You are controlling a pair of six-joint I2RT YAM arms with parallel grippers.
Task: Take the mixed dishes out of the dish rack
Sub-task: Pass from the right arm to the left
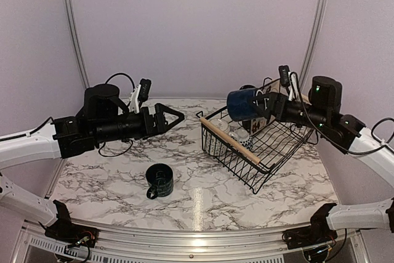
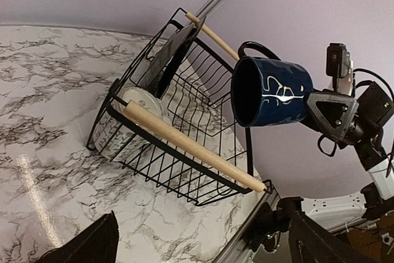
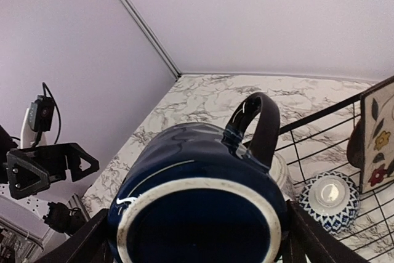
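My right gripper point(image 1: 258, 106) is shut on a dark blue mug point(image 1: 240, 104) and holds it on its side in the air above the black wire dish rack point(image 1: 271, 152). The mug fills the right wrist view point(image 3: 197, 189) and shows in the left wrist view point(image 2: 271, 90). In the rack are a white mug point(image 1: 215, 135), a small patterned bowl point(image 3: 329, 201) lying upside down, and a square flowered plate point(image 3: 375, 140) leaning on the far side. A second dark mug point(image 1: 160, 180) stands on the table. My left gripper point(image 1: 175, 117) is open and empty, left of the rack.
The marble table point(image 1: 111, 177) ends in a metal rail point(image 1: 184, 238) at the near edge. The rack sits at the right, skewed, its near wooden handle point(image 1: 231, 141) facing the table's middle. Lilac walls close in behind and at both sides.
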